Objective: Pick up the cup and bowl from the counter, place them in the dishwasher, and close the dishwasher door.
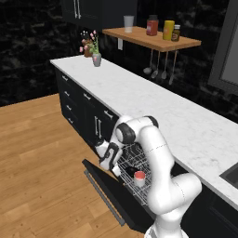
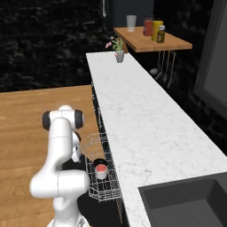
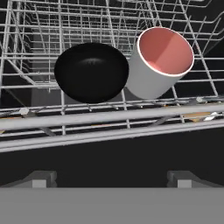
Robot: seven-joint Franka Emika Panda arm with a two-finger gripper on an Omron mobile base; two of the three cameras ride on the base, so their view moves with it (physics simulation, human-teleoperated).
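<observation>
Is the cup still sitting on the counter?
No, the cup stands in the wire rack beside the bowl.

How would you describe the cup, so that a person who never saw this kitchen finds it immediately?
Start at the long white marble counter and look below its edge, where the black dishwasher door lies folded down. A white wire rack stands pulled out above it, and two things sit inside, side by side. The cup is the white cylinder with a red inside; the bowl beside it is black and lower.
</observation>
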